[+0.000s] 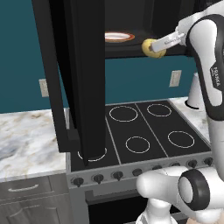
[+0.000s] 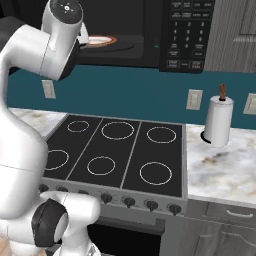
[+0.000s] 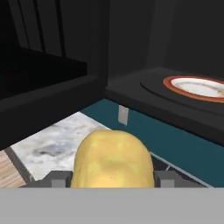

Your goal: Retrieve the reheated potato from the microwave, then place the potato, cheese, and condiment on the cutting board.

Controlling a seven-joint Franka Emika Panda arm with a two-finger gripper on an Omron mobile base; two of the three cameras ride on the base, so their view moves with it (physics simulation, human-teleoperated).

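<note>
Six white burner rings mark the black stove (image 1: 144,131) between marbled desk (image 1: 26,135) stretches, under a teal wall with pale outlets; a paper-towel roll (image 2: 218,122) stands on the right desk. "FRANKA" is just legible on the arm. Clamped between the pincer (image 1: 154,47) tips, the potato (image 1: 153,48) hangs at the front lip of the open microwave (image 2: 150,35), beside its orange-rimmed plate (image 1: 118,36).

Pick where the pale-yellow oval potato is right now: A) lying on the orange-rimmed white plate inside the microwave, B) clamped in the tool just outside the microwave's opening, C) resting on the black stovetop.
B: the pale-yellow oval potato sits between the tool fingers, away from the orange-rimmed white plate.
</note>
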